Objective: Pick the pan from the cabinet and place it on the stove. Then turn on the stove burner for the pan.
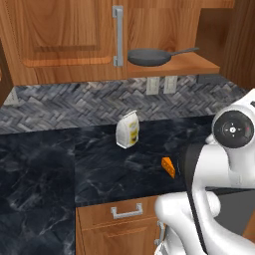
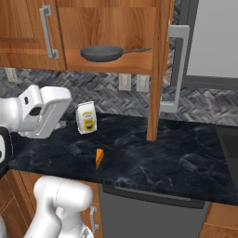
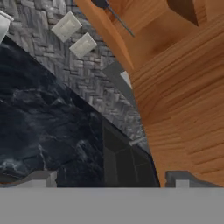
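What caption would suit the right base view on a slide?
Dark grey frying pan waits on the open brown wooden cabinet's shelf, above a black marble counter holding a small white-and-yellow bag.

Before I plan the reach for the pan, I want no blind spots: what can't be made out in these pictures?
- Stove: right base view, only a dark corner; the frame's right edge cuts it off. Knobs unseen.
- Pan: hand view, the top edge crops the bowl; the thin handle shows.
- Counter behind the arm: left base view, the robot's white body covers the lower right.
- Bag label: too small to read.
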Motion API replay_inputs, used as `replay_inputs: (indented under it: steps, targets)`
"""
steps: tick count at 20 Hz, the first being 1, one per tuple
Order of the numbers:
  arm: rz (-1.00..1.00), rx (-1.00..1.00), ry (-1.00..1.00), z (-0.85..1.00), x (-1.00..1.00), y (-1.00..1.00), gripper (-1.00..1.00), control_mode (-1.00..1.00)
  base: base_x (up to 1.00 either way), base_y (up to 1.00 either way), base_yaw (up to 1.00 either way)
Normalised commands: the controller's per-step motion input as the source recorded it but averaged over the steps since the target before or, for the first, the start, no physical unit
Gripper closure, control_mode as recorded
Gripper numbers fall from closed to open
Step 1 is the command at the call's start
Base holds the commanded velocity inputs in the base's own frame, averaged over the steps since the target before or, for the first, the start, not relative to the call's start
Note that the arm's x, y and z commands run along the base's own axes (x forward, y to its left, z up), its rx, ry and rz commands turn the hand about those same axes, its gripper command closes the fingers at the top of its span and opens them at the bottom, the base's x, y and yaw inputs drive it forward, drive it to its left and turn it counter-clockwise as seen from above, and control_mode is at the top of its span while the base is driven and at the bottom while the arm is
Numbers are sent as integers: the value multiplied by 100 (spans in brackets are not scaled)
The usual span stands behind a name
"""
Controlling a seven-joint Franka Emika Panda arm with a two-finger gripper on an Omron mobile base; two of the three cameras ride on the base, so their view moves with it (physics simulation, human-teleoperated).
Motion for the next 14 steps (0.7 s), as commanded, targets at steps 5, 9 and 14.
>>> replay_inputs:
  steps: [5,9,14]
  targets:
    - [0,14,-20,11,-7,43,-100,-100,0,0,0]
    - [0,15,-21,21,0,55,-100,-100,0,0,0]
    - [0,17,-21,25,0,44,-100,-100,0,0,0]
